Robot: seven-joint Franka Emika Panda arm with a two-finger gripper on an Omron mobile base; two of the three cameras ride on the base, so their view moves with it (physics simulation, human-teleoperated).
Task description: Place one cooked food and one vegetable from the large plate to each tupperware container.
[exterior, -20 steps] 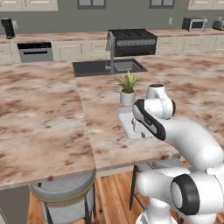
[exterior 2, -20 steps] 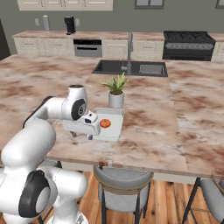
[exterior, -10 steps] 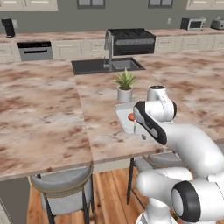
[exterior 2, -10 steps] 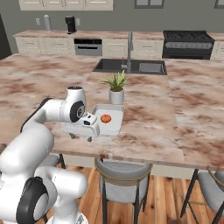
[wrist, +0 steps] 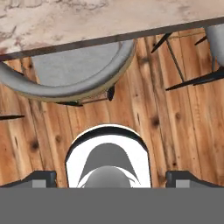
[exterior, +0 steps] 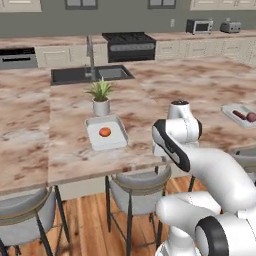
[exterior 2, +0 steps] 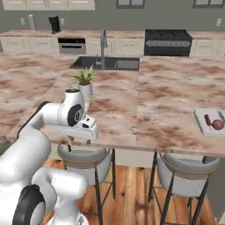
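One tupperware container (exterior: 93, 138), a pale shallow tray, lies on the marble counter in front of a potted plant and holds a small orange-red piece of food (exterior: 105, 132). A second tupperware container (exterior: 228, 110) (exterior 2: 199, 121) sits at the far right of the counter with a dark red stick-shaped piece (exterior 2: 207, 119) and a round reddish piece (exterior 2: 217, 124) in it. My gripper (exterior 2: 83, 135) hangs over the counter's near edge and points down at the floor. It is open, its fingertips (wrist: 40, 176) are wide apart, and nothing is between them. The large plate is out of view.
A potted plant (exterior: 100, 97) (exterior 2: 83, 81) stands behind the near tray. A sink with a faucet (exterior: 90, 75) (exterior 2: 106, 62) is set in the counter farther back. Grey round stools (exterior: 135, 190) (exterior 2: 184, 173) (wrist: 74, 70) line the counter's near edge over a wooden floor.
The whole picture has shifted: the base has driven to the right, so the plant and near tray now sit further left and the far-right tray has come into view. The gripper stays open.
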